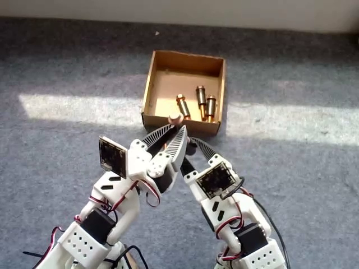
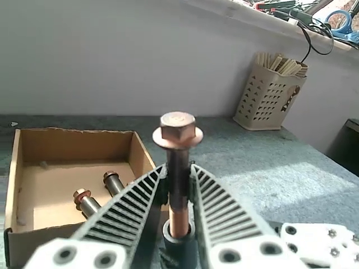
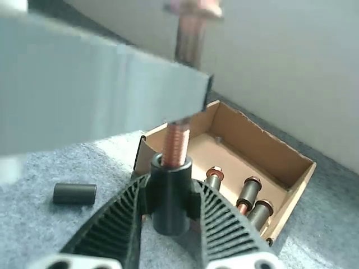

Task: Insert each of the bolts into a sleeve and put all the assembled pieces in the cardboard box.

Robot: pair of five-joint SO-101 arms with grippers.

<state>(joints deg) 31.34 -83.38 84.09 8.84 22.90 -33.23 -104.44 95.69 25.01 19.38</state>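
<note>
My left gripper (image 2: 178, 168) is shut on a copper bolt (image 2: 178, 131) held upright, hex head up. The bolt's threaded end (image 3: 176, 143) sits in the top of a black sleeve (image 3: 170, 193), on which my right gripper (image 3: 170, 182) is shut. In the high view both grippers meet just in front of the cardboard box (image 1: 150, 84), the left gripper (image 1: 171, 137) over the right gripper (image 1: 190, 148), with the bolt head (image 1: 175, 119) at the box's near wall. Three assembled pieces (image 1: 201, 103) lie inside the box. A loose black sleeve (image 3: 74, 193) lies on the carpet beside the box.
Grey carpet (image 1: 291, 168) covers the table around the box. A beige perforated holder of sticks (image 2: 269, 92) stands far off by the wall. A sunlit band crosses the carpet on both sides of the box.
</note>
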